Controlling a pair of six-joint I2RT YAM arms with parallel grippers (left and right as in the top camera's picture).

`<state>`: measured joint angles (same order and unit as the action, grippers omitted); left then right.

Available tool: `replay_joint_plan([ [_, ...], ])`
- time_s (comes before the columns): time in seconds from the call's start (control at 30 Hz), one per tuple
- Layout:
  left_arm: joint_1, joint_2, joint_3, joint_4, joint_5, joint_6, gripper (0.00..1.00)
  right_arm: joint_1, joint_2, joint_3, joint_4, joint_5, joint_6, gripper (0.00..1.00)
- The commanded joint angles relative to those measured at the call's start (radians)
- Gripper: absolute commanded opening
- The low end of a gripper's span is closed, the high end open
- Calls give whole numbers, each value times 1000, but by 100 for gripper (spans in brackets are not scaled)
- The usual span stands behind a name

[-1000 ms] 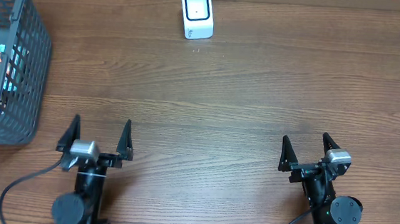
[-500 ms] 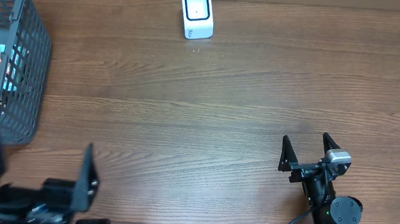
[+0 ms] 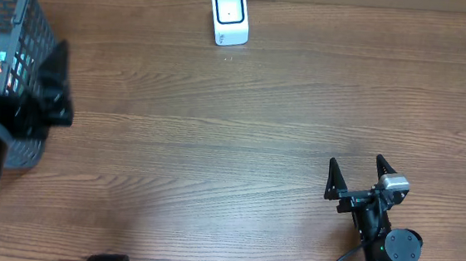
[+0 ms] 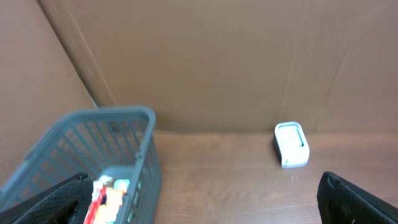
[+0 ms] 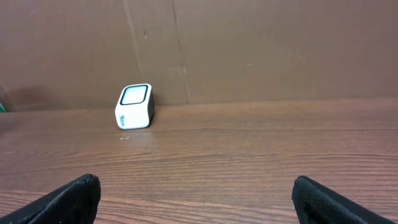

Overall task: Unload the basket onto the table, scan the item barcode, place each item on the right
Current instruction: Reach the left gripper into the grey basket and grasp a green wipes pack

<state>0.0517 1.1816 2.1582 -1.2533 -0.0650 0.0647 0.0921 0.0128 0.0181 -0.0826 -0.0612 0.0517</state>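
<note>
Red and orange packets, the items [image 4: 102, 196], lie inside a grey mesh basket [image 4: 118, 124] at the table's left end. The white barcode scanner [image 3: 229, 16] with a dark window stands at the far edge, also seen as a scanner [image 5: 135, 106] ahead of the right wrist. My left gripper [image 4: 202, 205] is open and empty, raised high above the table's front; in the overhead view it is a dark blur with one finger [image 3: 56, 83] showing. My right gripper [image 3: 356, 172] rests open and empty near the front right.
The basket [image 3: 34, 15] takes up the left edge of the table. Brown cardboard walls [image 5: 249, 50] close off the back. Bare wooden tabletop [image 3: 241, 139] lies between the basket, the scanner and the right arm.
The left arm has risen almost straight up at the front of the table, staying open. The right arm has not moved.
</note>
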Motion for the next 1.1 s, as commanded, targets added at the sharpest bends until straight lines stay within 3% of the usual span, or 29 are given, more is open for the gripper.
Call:
replay_joint_plan([
  [0.0,-6,141,75,-41,-9,25,100,-2,-10,-10,4,11,-3,100],
  [0.23,21,286,74,-71,-105,65,100,-2,-10,-10,4,11,-3,100],
  [0.33,138,348,74,-68,-99,58,100,-2,-10,-10,4,11,-3,100],
  [0.63,468,477,74,-30,19,63,100,-2,-10,-10,4,11,-3,100],
  [1.07,618,732,74,-20,144,194,100,-2,-10,-10,4,11,-3,100],
])
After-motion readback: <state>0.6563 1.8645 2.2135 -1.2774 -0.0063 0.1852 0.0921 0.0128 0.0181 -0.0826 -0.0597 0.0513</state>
